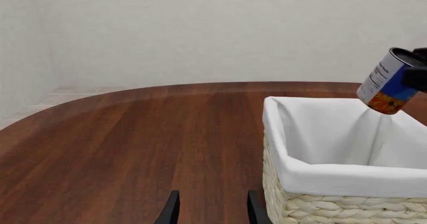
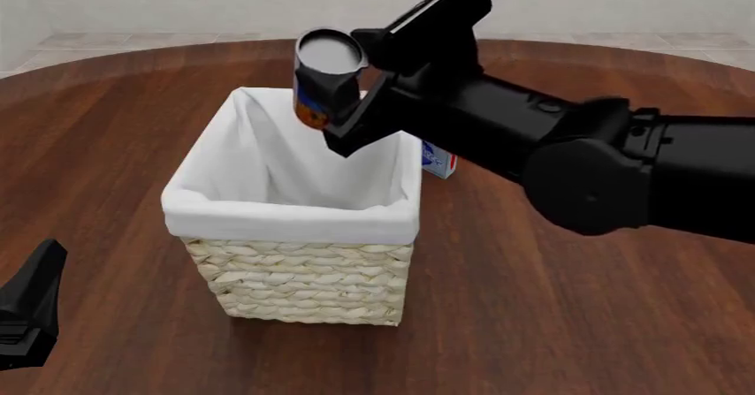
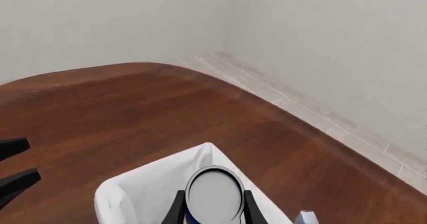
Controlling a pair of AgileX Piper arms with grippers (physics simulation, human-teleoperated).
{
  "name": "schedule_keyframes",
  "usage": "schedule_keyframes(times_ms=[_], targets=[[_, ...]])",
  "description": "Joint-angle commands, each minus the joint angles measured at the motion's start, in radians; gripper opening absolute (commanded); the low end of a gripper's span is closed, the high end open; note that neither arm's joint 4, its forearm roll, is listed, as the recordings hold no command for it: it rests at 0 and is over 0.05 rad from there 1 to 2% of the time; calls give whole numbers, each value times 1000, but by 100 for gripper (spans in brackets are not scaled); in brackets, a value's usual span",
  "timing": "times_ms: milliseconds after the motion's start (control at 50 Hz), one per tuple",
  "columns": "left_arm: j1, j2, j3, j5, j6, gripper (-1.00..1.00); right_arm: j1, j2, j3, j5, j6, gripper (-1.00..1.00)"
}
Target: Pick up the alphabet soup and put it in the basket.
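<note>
The alphabet soup (image 2: 325, 77), a small can with a blue label, orange base band and grey lid, is held in my right gripper (image 2: 345, 81), tilted, in the air above the far side of the basket (image 2: 295, 208). The basket is large, cream wicker with a white liner, and its inside looks empty. The can also shows in the left wrist view (image 1: 388, 82) over the basket (image 1: 340, 184), and in the right wrist view (image 3: 214, 194) between the fingers. My left gripper (image 1: 209, 210) is open and empty, raised above the table, on the near-left side of the basket.
A small blue-and-white box (image 2: 438, 160) stands on the table just right of the basket's far corner, partly behind my right arm. The round wooden table (image 2: 567, 307) has its edge at the far side, with a tiled floor beyond.
</note>
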Motion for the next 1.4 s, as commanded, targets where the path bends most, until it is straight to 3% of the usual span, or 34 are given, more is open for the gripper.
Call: schedule_keyframes(times_ms=[20, 1400], targets=[[0, 0, 0, 0, 0, 100, 1, 9, -14, 6, 4, -100], [0, 0, 0, 0, 0, 100, -5, 118, -29, 7, 14, -100]])
